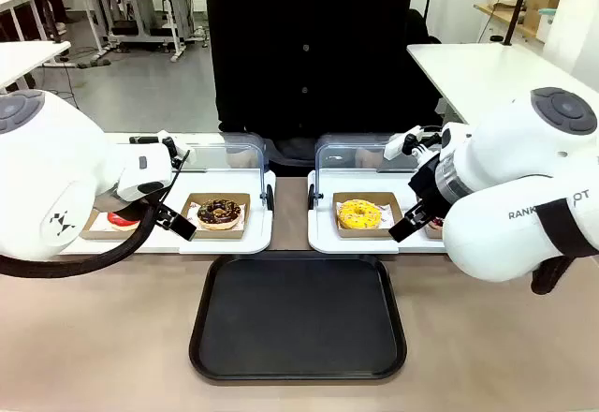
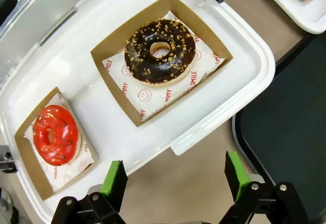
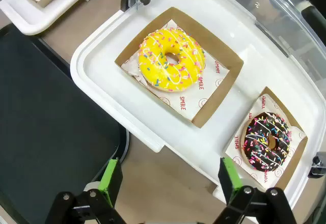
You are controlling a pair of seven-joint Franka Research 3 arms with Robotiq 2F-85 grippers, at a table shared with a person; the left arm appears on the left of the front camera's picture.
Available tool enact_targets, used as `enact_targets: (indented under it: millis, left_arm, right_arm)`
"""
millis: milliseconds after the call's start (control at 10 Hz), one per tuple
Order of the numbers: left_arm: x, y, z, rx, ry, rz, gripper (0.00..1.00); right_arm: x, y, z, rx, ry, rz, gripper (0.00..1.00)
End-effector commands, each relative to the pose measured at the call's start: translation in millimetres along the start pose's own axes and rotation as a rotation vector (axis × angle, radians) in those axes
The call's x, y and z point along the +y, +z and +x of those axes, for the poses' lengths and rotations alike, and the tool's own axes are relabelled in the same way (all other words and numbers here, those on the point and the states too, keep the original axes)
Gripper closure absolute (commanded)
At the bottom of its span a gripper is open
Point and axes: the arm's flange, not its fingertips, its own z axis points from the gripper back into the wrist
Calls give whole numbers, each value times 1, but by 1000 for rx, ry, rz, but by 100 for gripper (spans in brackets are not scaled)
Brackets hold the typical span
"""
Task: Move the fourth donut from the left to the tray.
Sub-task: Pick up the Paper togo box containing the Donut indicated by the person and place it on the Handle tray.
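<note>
The right claw hangs with its jaws wide and nothing between the green pads, over a bare strip of table at the near rim of a white display tray. Just beside the finger on the wrist view's left lies the black tray, bare. Just past the finger on the view's right sits the fourth donut, dark-glazed with coloured drizzle, in its small brown box on the display tray, apart from the claw. Farther ahead, near the middle of that display tray, the yellow donut lies in a similar box, and beyond it rises the clear lid. The left claw is also spread wide and holds nothing, over the table edge of the other display tray. Ahead of it, toward the view's left, is a red donut in a box. Farther on lies a chocolate donut with crumbs. At the far side of the table stands a person in black.
</note>
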Motion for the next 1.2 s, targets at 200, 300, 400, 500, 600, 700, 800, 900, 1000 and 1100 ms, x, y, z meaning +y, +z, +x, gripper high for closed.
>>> enact_targets:
  millis: [200,300,400,500,600,700,800,900,1000,1100]
  left_arm:
    - [0,0,0,0,0,0,0]
    - [0,0,0,0,0,0,0]
    - [0,0,0,0,0,0,0]
    - [0,0,0,0,0,0,0]
    - [0,0,0,0,0,0,0]
    - [0,0,0,0,0,0,0]
    - [0,0,0,0,0,0,0]
    - [10,19,6,-18,11,-83,0]
    - [32,42,11,-47,41,-124,0]
    - [58,70,15,-72,68,-172,0]
  right_arm:
    - [0,0,0,0,0,0,0]
    - [0,0,0,0,0,0,0]
    - [0,0,0,0,0,0,0]
    - [0,0,0,0,0,0,0]
    - [0,0,0,0,0,0,0]
    - [0,0,0,0,0,0,0]
    - [0,0,0,0,2,0,0]
    - [-9,24,12,-49,-7,8,0]
    - [-21,54,19,-94,-22,28,0]
    - [-38,89,19,-146,-34,87,0]
